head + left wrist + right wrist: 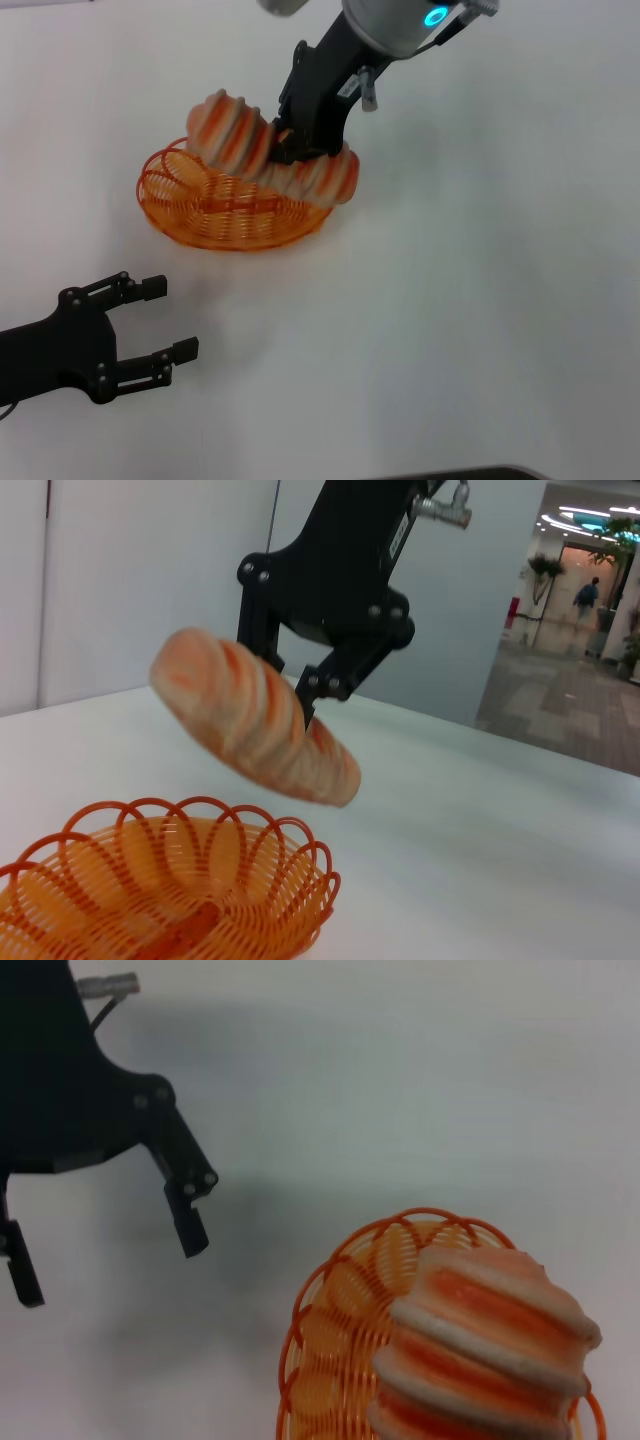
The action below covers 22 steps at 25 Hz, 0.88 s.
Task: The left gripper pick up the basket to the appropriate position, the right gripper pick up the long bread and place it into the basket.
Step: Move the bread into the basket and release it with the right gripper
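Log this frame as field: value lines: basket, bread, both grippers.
basket: the basket sits on the white table, nothing in it yet
bread: the long bread is held tilted in the air above the basket
right gripper: the right gripper is shut on the bread's middle
left gripper: the left gripper is open, off the basket, nearer the robot

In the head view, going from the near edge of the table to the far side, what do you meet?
Black unlabelled left hand, open on nothing → shallow orange wire basket → striped tan long bread, held over the basket by the labelled right hand.
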Motion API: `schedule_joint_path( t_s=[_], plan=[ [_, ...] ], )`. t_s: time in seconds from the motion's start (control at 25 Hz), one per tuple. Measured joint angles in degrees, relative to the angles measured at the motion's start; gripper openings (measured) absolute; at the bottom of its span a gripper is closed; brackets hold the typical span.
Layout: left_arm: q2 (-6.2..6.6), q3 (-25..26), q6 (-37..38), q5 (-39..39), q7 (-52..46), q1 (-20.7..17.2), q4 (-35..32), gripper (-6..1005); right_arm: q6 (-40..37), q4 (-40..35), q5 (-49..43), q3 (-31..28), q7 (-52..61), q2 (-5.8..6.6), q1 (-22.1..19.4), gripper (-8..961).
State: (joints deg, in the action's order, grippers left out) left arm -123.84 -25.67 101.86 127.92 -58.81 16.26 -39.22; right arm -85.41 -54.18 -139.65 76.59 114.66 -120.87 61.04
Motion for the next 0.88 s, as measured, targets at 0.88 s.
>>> schedule_joint_path(
  t_s=[0.88],
  plan=[
    [0.00, 0.08, -0.98, -0.13, -0.09, 0.52, 1.00, 820, 7.16, 0.84, 5.55, 5.32, 0.03, 0.22, -1.89, 552]
  ],
)
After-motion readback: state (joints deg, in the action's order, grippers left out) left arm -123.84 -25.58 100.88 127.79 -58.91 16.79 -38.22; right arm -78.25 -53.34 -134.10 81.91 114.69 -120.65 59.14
